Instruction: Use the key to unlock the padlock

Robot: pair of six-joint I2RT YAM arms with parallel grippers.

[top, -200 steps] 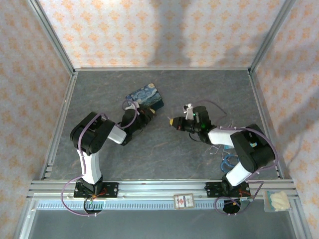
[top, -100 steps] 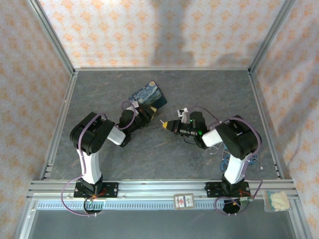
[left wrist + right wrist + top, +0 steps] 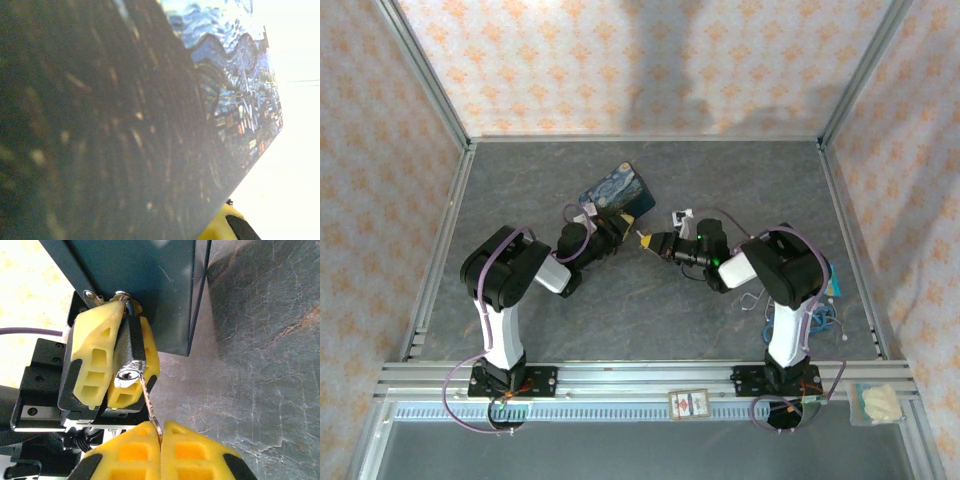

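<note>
Right fingers (image 3: 192, 450), pinching the key (image 3: 150, 407), swung in — its tip now at the padlock (image 3: 130, 347) clamped in left fingers (image 3: 95, 360) — insertion next

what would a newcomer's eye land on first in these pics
In the right wrist view, the padlock sits clamped in the yellow-fingered left gripper, with the thin key, pinched by the right gripper, reaching up to its keyhole. From above, both grippers meet mid-table beside a starry blue-and-yellow box.
</note>
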